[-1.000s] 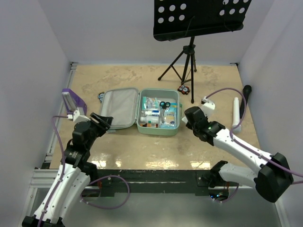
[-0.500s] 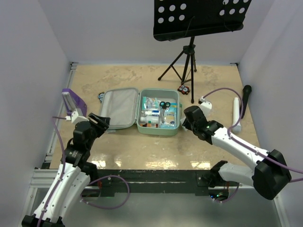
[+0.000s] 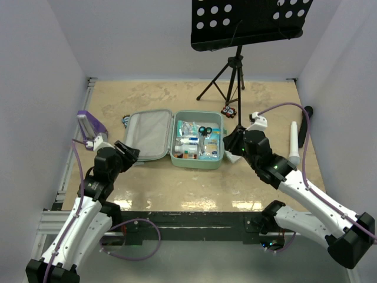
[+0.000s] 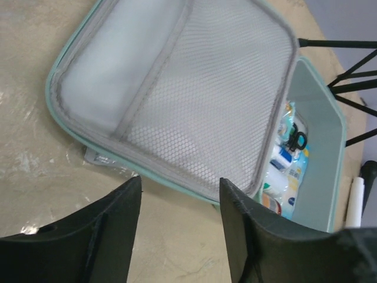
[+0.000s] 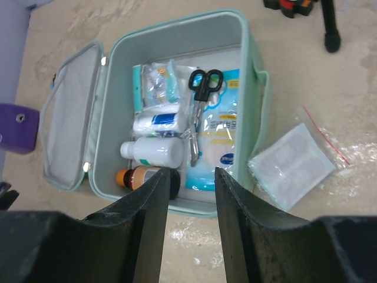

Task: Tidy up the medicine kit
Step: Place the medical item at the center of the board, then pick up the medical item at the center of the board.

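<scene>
Mint-green kit point(image 5: 177, 50) looks mostly packed; I see one bag point(image 5: 293, 165) outside, near my right gripper point(image 5: 191, 194), which gapes empty like the left gripper point(image 4: 179, 194).

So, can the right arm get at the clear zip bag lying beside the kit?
Probably yes: the right gripper hangs open close by, and the zip bag lies uncovered on the table beside the medicine kit.
</scene>
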Available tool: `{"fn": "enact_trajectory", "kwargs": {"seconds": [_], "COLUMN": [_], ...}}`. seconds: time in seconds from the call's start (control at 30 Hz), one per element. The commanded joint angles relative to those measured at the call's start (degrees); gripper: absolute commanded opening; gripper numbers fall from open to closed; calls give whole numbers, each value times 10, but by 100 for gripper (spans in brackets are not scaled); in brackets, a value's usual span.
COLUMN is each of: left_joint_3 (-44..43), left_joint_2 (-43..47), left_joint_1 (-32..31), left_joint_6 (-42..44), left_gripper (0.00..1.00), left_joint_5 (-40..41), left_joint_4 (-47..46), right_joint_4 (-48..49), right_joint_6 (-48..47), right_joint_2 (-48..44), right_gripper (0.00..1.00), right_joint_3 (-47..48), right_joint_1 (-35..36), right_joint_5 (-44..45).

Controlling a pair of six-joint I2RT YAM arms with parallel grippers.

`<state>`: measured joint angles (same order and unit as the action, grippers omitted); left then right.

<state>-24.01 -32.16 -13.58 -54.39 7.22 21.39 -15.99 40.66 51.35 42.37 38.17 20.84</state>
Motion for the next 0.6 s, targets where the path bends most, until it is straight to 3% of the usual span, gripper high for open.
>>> {"fn": "enact_trajectory", "kwargs": {"seconds": [0.0, 0.13, 0.2, 0.37, 0.57], "left_joint_3": [-11, -17, -17, -20, -3], "left_joint_2": [-26, -31, -46, -126, -157], "left_joint_1": [-4, -10, -35, -106, -116], "left_joint_6": [12, 15, 9, -17, -8], "left_gripper": [54, 43, 42, 47, 56], "left_joint_5": [9, 14, 19, 57, 74], "left_joint_4": [51, 78, 80, 102, 65], "right_joint_4": [50, 87, 110, 129, 134], "right_joint_6": [-54, -59, -62, -74, -86], "right_joint_2": [54, 86, 100, 129, 111], "right_gripper": [40, 40, 40, 40, 41], "right_joint_3": [25, 24, 20, 27, 22], "right_joint_1": [35, 71, 77, 79, 79], "right_joint_5": [-26, -20, -26, -30, -26]}}
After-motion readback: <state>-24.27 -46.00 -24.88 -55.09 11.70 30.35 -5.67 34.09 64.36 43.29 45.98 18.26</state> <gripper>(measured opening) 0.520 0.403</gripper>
